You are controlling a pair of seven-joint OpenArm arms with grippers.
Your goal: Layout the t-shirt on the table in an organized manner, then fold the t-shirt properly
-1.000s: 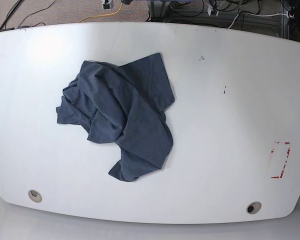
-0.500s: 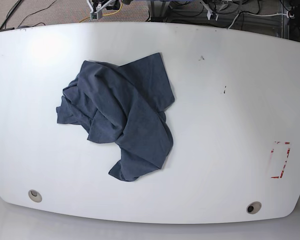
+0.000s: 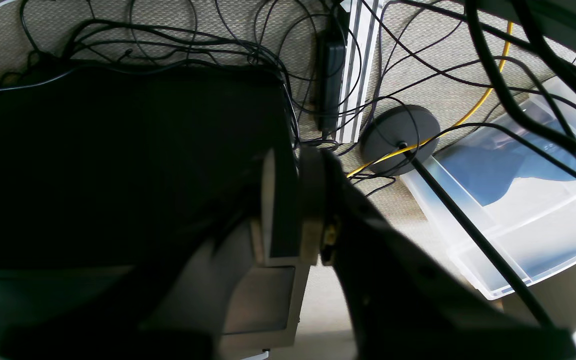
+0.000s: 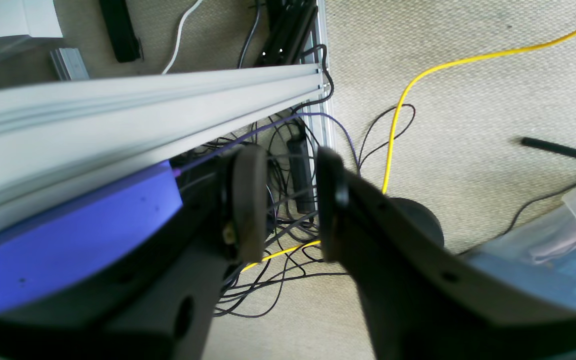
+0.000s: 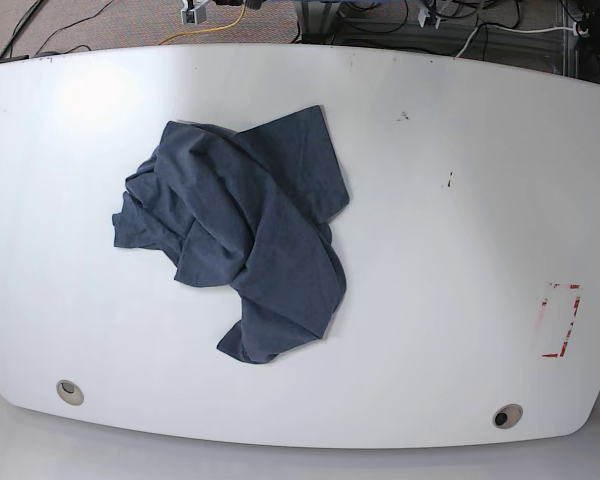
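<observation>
The t-shirt [image 5: 245, 235] is a dark slate-blue heap, crumpled and folded over itself, left of centre on the white table [image 5: 460, 250]. No lettering or tag shows. Neither gripper is near it. Both wrist views look down at the floor beyond the table. In the left wrist view my left gripper [image 3: 298, 200] hangs over cables with its fingers a small gap apart, holding nothing. In the right wrist view my right gripper [image 4: 290, 200] is open by a small gap, with floor cables visible between its fingers [image 4: 248, 200]. Neither wrist view shows the t-shirt.
Two grey grommets [image 5: 70, 391] [image 5: 507, 416] sit near the front edge, and a red-taped rectangle [image 5: 560, 320] at the right. On the floor behind lie cables, an aluminium frame rail [image 4: 143, 95] and a clear plastic bin [image 3: 518, 220] with blue cloth inside.
The t-shirt has not moved. A small pale arm part at the top edge of the base view shifted left and slightly up and down.
</observation>
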